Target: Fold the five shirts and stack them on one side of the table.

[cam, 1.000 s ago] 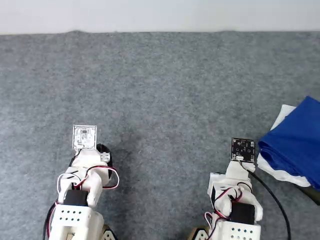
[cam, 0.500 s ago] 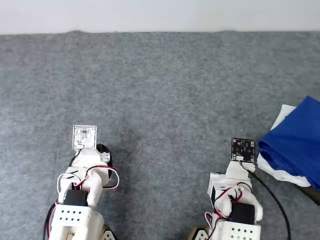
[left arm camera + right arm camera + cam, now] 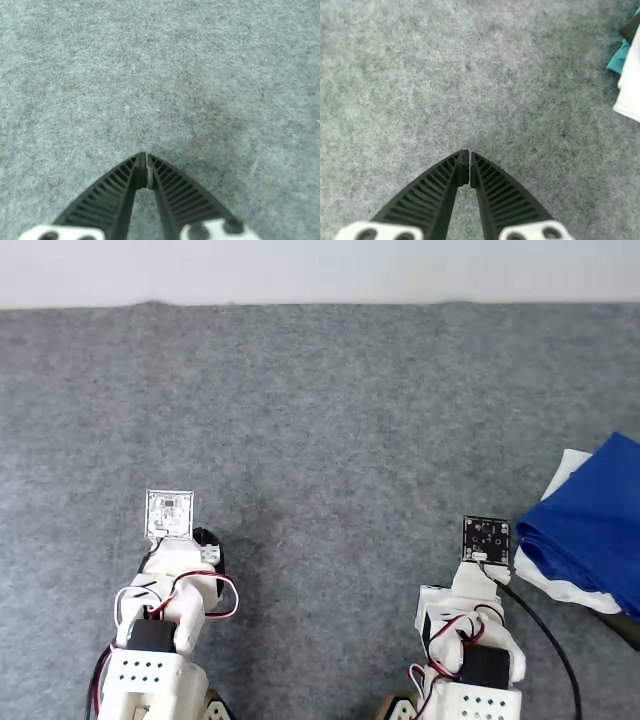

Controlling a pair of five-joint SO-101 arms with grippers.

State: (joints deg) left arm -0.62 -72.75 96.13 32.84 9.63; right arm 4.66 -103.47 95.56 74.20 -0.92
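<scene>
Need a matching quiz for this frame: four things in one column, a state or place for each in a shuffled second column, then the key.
Things:
1. blue shirt
2. white shirt
3. left gripper
4. table

States or places:
a. covered in grey felt
b. lies on top of the pile
c. shut, holding nothing
d. peeks out from under another shirt

Pairs: 1-b, 2-d, 3-c, 4-a
</scene>
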